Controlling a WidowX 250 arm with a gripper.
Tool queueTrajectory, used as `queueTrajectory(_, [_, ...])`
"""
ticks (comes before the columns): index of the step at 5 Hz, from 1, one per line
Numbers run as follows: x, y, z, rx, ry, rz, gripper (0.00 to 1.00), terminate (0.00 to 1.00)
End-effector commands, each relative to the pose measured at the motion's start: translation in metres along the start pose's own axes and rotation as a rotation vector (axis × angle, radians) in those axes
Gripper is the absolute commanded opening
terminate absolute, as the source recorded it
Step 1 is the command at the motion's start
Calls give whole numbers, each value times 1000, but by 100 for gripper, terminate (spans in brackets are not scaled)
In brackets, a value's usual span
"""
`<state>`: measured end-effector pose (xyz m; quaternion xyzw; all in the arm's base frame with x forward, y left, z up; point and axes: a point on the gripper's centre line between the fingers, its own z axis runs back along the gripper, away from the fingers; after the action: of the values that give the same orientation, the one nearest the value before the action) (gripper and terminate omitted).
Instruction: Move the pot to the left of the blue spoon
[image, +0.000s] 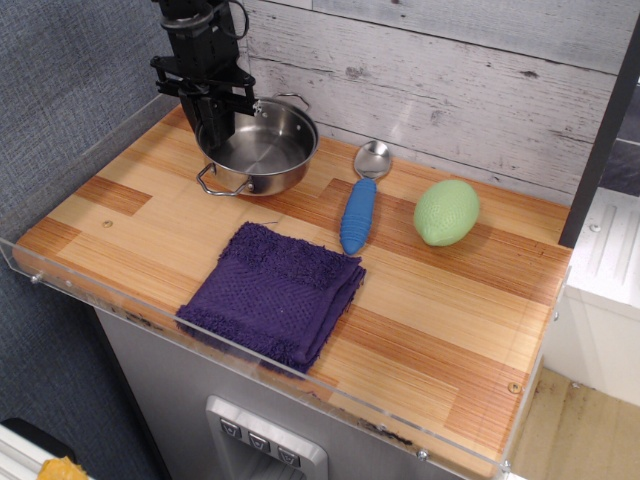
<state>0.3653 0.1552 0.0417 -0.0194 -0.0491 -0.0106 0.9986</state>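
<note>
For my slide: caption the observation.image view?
Gripper grips the pot rim, left of the blue spoon.

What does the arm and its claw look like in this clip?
The arm is all black, a boxy build with exposed brackets and a black cable looped near its top. The claw is black too, with a flat crossbar above narrow straight fingers. No markings or labels are legible.

pot (262, 150): shallow, round, shiny steel, two wire loop handles, upright, nothing inside
pot place: far left of the wooden top, left of the spoon, apart from it
spoon (360, 203): thick ribbed blue handle, round shiny metal bowl
spoon pose: lying flat, bowl at far end, handle toward near side
spoon place: middle, far half
</note>
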Motion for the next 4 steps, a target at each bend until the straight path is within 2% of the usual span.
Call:
queueTrajectory(1, [-3,17,6,7,-40,45,0,0])
queueTrajectory(2, [-7,18,1,45,-7,51,0,0])
queueTrajectory(3, [-14,26,-1,42,7,81,100,0])
queueTrajectory(4, [-13,27,14,47,-25,86,100,0])
